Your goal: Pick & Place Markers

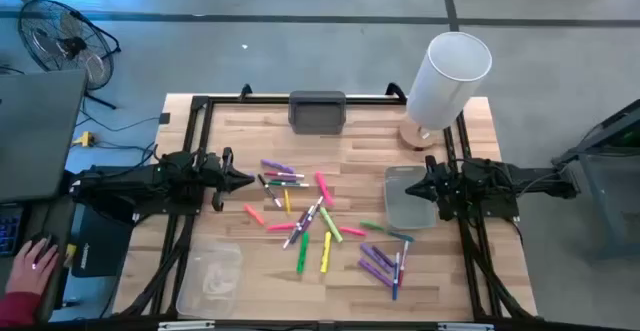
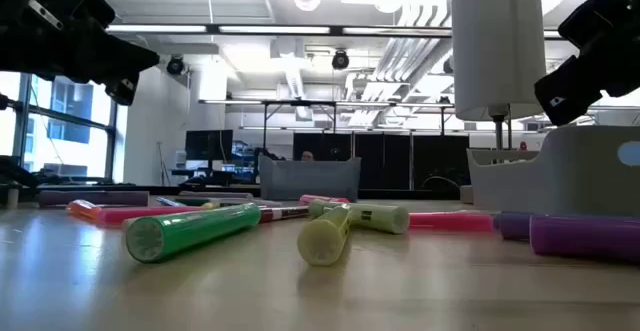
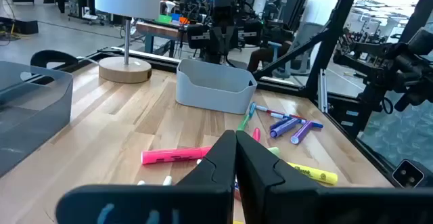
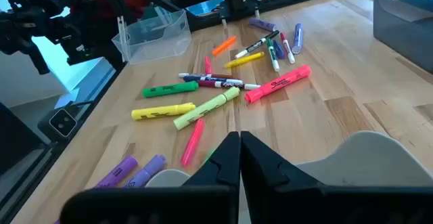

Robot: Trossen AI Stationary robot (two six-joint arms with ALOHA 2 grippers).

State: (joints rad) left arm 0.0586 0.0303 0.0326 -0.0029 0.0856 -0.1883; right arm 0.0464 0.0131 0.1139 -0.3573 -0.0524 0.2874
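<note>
The left tool (image 1: 243,180) hangs above the wooden tabletop (image 1: 250,131) at its own side, jaws pressed together and holding nothing; the right tool (image 1: 418,185) mirrors it from the opposite side, jaws likewise shut and empty, poised over a grey rectangular tray (image 1: 400,211). Between the two tips lies the scatter of thin markers (image 1: 310,216) in pink, purple, green, yellow and orange, none of them yet in any tray. Judging from the overhead view, the left tool is nearer: a cluster of purple and dark-capped pens (image 1: 280,174) lies just ahead of its tip, long axes running roughly along its line of reach, so a grasp would likely call for a wrist turn. The right tool's closest pens are the green and teal ones, off to its side rather than ahead. Several markers cross or touch in the middle, which could make a clean single pick awkward. Farther out stand a grey bin (image 1: 317,111) at the far edge, a clear plastic tray (image 1: 212,281) near the left arm's base, and a white-shaded lamp (image 1: 445,76) beyond the right tool
</note>
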